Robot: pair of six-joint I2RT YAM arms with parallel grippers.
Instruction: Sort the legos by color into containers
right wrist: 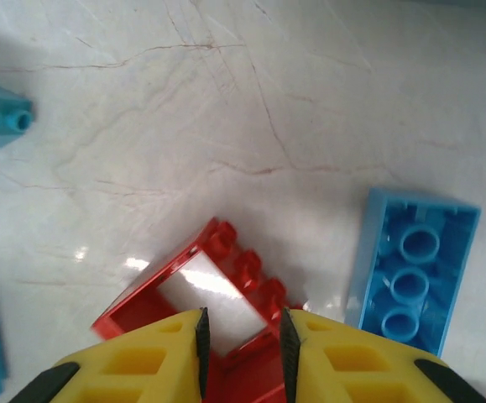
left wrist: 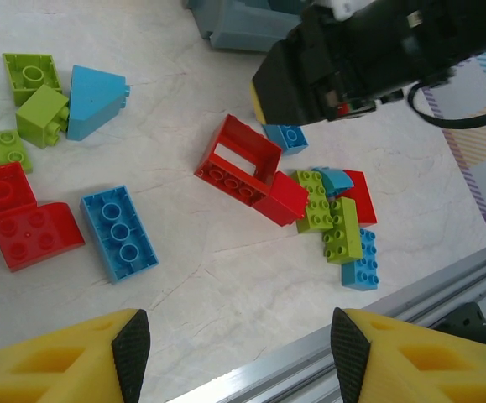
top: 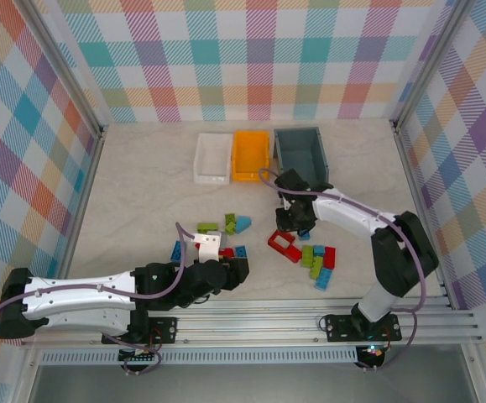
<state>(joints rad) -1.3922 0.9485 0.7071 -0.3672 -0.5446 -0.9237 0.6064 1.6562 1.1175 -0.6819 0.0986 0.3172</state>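
Now the right gripper (right wrist: 243, 323) is above the hollow, studded red window-frame brick (right wrist: 247, 269); left gripper (left wrist: 239, 344) gapes empty.

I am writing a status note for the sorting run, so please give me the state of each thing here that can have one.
left gripper: jaws open, nothing between them.
right gripper: jaws narrow, above the red frame brick; not yet gripping it.
white tray: upright, empty.
orange bin: upright, empty.
grey bin: upright, looks empty.
legos: loose on the table, unsorted.
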